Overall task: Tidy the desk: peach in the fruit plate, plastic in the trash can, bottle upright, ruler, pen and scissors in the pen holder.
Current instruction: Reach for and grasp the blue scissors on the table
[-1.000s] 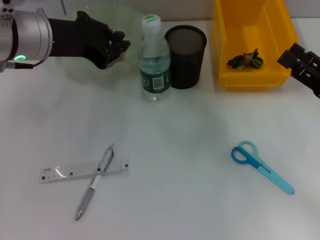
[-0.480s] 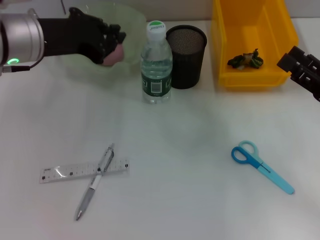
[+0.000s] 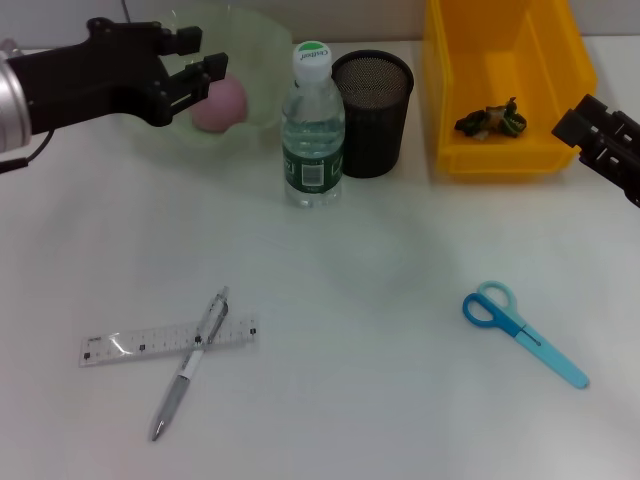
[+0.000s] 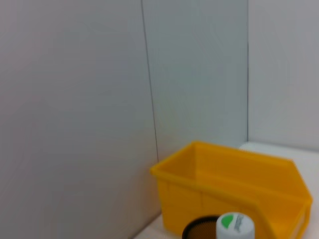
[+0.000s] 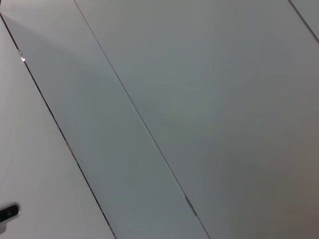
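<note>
The pink peach (image 3: 221,103) lies in the pale green fruit plate (image 3: 262,38) at the back left of the desk (image 3: 380,250). My left gripper (image 3: 203,55) hovers just left of the peach, open and empty. The bottle (image 3: 313,130) stands upright beside the black mesh pen holder (image 3: 372,110). A crumpled bit of plastic (image 3: 490,120) rests inside the yellow trash can (image 3: 505,150). Near the front left, the pen (image 3: 190,365) lies across the clear ruler (image 3: 168,342). The blue scissors (image 3: 523,332) lie at the front right. My right gripper (image 3: 600,135) is parked at the right edge. The left wrist view shows the trash can (image 4: 234,189) and the bottle cap (image 4: 234,226).
Bottle, pen holder and trash can form a row along the back of the desk. A plain wall fills the right wrist view.
My left gripper opened, let go of the peach and drew back to the left. The peach now rests in the fruit plate. The right arm stayed put.
</note>
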Robot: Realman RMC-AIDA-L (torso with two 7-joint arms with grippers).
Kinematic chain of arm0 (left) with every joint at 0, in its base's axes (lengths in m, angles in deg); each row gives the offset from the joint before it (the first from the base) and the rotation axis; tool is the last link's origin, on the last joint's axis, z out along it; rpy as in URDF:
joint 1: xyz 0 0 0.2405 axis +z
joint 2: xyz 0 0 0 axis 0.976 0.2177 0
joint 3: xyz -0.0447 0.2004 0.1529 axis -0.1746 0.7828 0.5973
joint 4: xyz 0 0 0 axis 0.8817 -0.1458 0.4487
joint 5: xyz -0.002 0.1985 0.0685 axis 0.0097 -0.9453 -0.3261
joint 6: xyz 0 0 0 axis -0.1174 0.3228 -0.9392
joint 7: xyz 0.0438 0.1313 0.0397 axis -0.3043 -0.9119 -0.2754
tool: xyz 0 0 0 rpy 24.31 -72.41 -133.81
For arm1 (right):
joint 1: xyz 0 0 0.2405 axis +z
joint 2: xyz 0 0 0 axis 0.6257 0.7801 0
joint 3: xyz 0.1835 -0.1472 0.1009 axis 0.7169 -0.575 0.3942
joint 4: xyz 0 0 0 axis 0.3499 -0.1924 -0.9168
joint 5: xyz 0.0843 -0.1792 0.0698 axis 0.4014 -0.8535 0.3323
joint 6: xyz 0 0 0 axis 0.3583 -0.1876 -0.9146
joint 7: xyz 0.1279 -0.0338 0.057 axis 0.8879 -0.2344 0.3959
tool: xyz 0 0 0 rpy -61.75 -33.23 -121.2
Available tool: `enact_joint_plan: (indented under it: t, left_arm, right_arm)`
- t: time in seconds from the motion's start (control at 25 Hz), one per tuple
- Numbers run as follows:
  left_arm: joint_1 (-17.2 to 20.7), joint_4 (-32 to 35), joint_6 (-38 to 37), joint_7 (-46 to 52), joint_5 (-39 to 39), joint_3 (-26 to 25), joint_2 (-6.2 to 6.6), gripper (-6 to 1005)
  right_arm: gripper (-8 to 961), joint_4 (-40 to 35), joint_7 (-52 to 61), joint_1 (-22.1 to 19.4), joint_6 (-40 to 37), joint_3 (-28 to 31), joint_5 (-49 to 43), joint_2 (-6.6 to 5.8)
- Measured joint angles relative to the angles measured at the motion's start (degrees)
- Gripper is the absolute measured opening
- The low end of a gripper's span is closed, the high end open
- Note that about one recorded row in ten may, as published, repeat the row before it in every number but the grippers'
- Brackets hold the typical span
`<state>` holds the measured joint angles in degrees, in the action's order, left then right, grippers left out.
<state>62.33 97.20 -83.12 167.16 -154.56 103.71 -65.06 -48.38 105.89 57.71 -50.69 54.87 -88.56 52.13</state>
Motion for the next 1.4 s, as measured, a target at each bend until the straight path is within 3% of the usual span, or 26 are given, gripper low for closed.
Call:
enact_joint_plan:
  t: [0.24, 0.56, 0.92, 1.4]
  left_arm:
    - [1.32, -7.07, -6.76, -8.62, 11.16, -4.69, -0.01, 450]
    - [1.25, -23.88, -26.46, -30.61, 22.98, -11.77, 0.03, 614]
    - [2.56, -31.40, -36.05, -34.81, 20.45, -12.51, 0.43, 675]
    - [3.38, -38.43, -37.63, -39.20, 14.89, -13.00, 0.38, 669]
  right_arm:
    - [782, 0.00, -0.04, 0.00, 0.00, -0.07, 0.00, 0.00]
    - [782, 0.11, -0.45, 0.00, 0.03, -0.16, -0.07, 0.00]
    - [782, -0.02, -1.00, 0.31, 0.37, -0.19, -1.49, 0.00]
    - [783, -1.22, -1.43, 1.21, 0.56, -0.26, -3.11, -0.71]
